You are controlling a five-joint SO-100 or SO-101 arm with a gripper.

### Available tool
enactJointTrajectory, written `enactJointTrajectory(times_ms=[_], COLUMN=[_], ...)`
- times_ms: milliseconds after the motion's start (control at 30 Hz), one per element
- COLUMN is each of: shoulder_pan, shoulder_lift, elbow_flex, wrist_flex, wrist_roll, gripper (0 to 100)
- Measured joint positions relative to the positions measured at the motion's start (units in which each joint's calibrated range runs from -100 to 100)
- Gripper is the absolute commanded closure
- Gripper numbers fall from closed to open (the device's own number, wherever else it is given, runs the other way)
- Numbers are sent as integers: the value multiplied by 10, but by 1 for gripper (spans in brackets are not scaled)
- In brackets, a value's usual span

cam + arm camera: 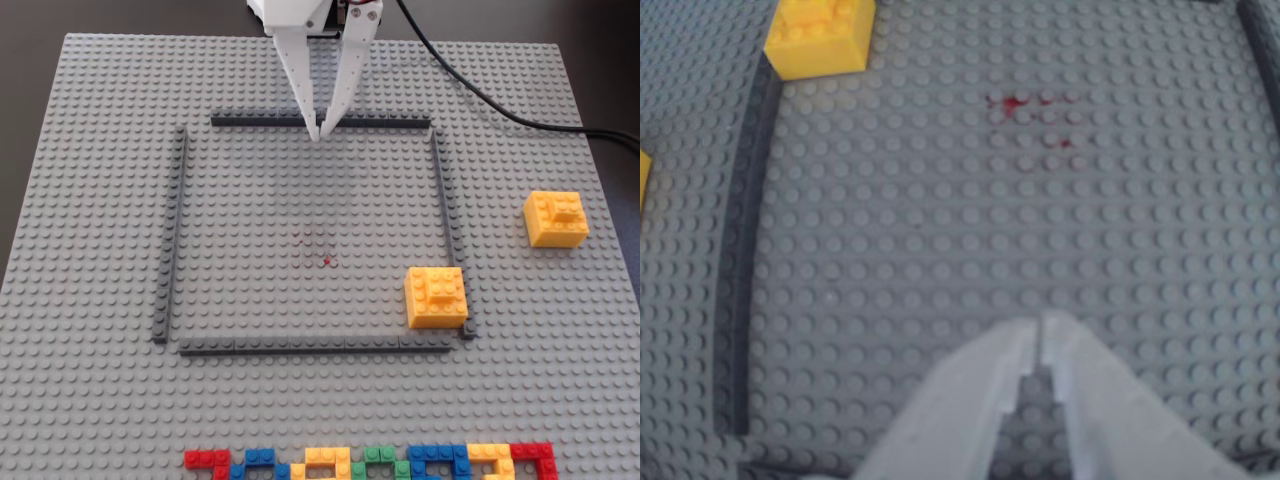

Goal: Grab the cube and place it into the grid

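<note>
Even, soft daylight fills the sharp fixed view, with a faint diffuse shadow on the baseplate [110, 200] inside the grid [172, 230]. The wrist view is dimmer, bluish and softly blurred; the gripper [1040, 335] close to the lens is out of focus.

Grey baseplate [100, 400]; grid [170, 240]; two yellow blocks [436, 297]; coloured bricks [370, 463]

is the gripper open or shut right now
Shut and empty: in the fixed view the gripper fingertips meet at a point near the grid top strip, and the wrist view shows the tips touching, nothing between them.
</note>
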Motion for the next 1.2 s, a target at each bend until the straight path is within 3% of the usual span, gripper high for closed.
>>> enactJointTrajectory(times_ms=[1200], shoulder_pan=[0], shoulder_lift=[0], elbow_flex=[0], wrist_flex=[3], wrist_roll=[-3], gripper=[100])
